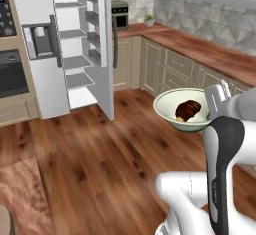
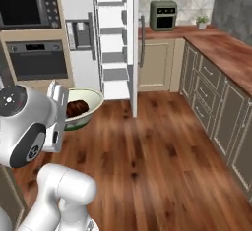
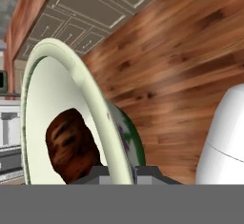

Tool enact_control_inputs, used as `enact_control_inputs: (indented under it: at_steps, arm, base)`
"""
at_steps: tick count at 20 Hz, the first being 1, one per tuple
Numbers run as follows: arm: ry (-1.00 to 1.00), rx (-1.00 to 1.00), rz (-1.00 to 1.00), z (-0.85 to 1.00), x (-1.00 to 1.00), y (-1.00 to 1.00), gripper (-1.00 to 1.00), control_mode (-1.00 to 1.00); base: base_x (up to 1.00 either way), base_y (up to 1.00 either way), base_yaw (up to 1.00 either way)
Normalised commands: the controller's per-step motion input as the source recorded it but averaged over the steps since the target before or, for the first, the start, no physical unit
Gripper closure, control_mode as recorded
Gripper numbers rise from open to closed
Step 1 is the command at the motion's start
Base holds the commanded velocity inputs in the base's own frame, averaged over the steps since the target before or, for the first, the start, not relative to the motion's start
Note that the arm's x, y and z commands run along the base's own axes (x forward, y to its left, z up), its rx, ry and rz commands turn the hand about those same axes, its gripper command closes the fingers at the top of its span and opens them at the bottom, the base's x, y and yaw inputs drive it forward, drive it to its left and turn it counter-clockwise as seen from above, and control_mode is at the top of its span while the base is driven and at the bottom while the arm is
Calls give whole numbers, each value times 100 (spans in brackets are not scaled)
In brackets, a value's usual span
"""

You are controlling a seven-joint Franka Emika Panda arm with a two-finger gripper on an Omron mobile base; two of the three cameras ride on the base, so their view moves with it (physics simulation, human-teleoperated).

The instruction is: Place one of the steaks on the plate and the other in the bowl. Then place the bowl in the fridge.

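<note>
My gripper (image 3: 118, 170) is shut on the rim of the pale cream-green bowl (image 3: 47, 89) and carries it above the wooden floor. One dark reddish-brown steak (image 3: 71, 147) lies inside the bowl. In the left base view the bowl (image 1: 167, 106) with the steak (image 1: 188, 110) hangs in front of the hand, with the gripper (image 1: 210, 113) at its right rim. In the right base view the bowl (image 2: 93, 102) and steak (image 2: 76, 108) sit just right of the gripper (image 2: 66, 109). The fridge (image 1: 42, 44) stands ahead with its right door swung open and bare shelves (image 2: 113, 58) showing. The plate is out of view.
The open fridge door (image 1: 105, 54) juts into the floor space. Black built-in ovens (image 2: 37, 60) stand left of the fridge. A wooden counter (image 1: 200, 49) over cabinets runs along the right, with a green countertop oven (image 2: 163, 14) in the corner. A reddish countertop's corner shows at lower left.
</note>
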Motion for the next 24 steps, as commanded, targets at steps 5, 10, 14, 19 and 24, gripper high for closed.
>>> enact_control_inputs:
  at_steps: [5, 10, 14, 19, 24]
  arm:
    - [0, 0, 0, 0, 0, 0, 100, 100]
    - [0, 0, 0, 0, 0, 0, 100, 100]
    - [0, 0, 0, 0, 0, 0, 100, 100]
    - [0, 0, 0, 0, 0, 0, 100, 100]
    - [0, 0, 0, 0, 0, 0, 100, 100]
  base:
    - [100, 0, 0]
    - [100, 3, 0]
    - [100, 0, 0]
    - [100, 10, 0]
    - [100, 24, 0]
